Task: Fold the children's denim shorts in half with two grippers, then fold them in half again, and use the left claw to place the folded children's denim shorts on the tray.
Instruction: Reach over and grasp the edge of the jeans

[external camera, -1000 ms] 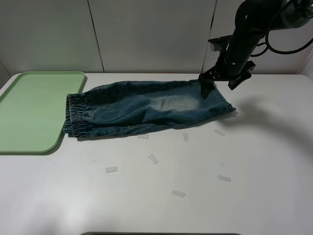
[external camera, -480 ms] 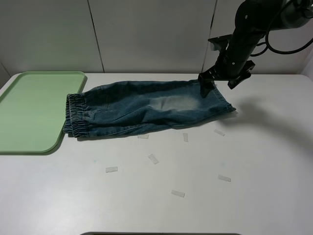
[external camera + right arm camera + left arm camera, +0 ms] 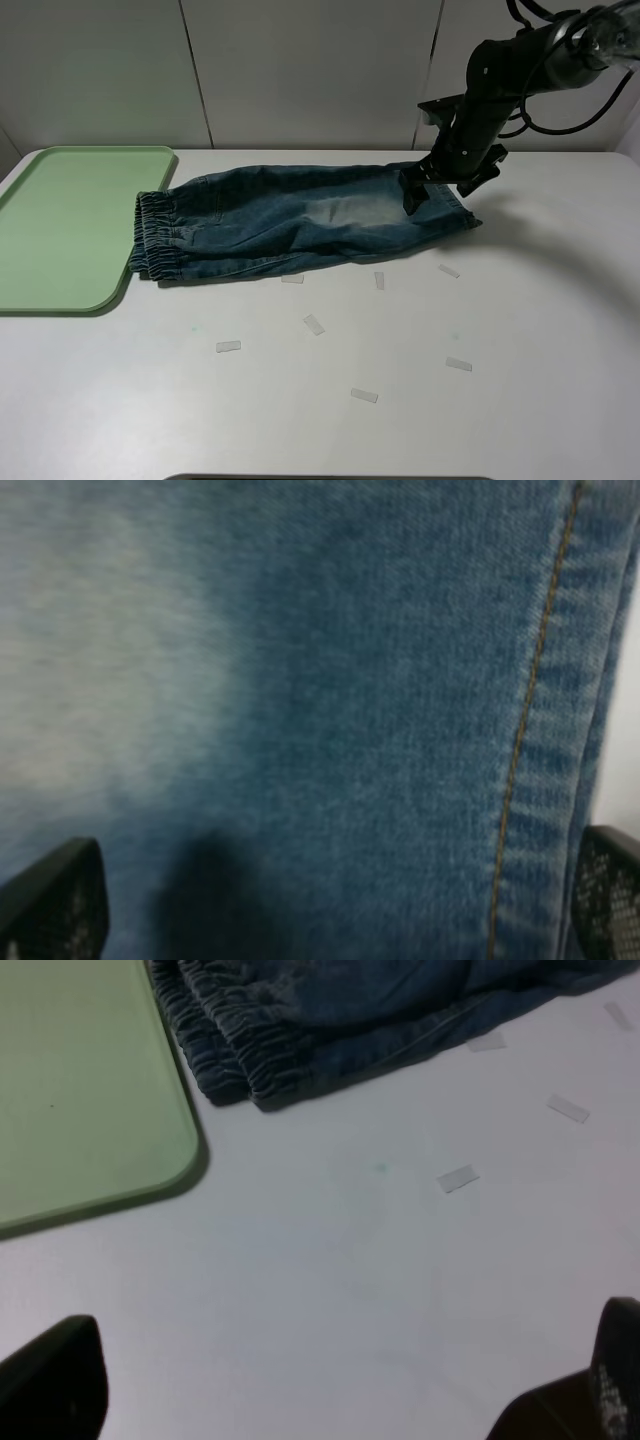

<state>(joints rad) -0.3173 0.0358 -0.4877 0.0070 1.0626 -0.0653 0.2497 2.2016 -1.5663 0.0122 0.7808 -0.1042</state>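
Note:
The children's denim shorts lie flat on the white table, folded lengthwise. Their gathered waistband overlaps the right rim of the pale-green tray, and a whitish worn patch shows near the middle. My right gripper hangs just above the hem end of the shorts with its fingers apart and nothing between them. In the right wrist view, denim and a seam fill the picture between the two open fingertips. The left arm is outside the high view. Its wrist view shows the left claw open over bare table, short of the waistband and the tray corner.
Several small white tape strips lie scattered on the table in front of the shorts. A panelled wall stands close behind the table. The table top runs out of the bottom of the high view.
The right arm has come down and slightly left, bringing its open gripper closer to the hem end of the shorts. The shorts and tray have not moved.

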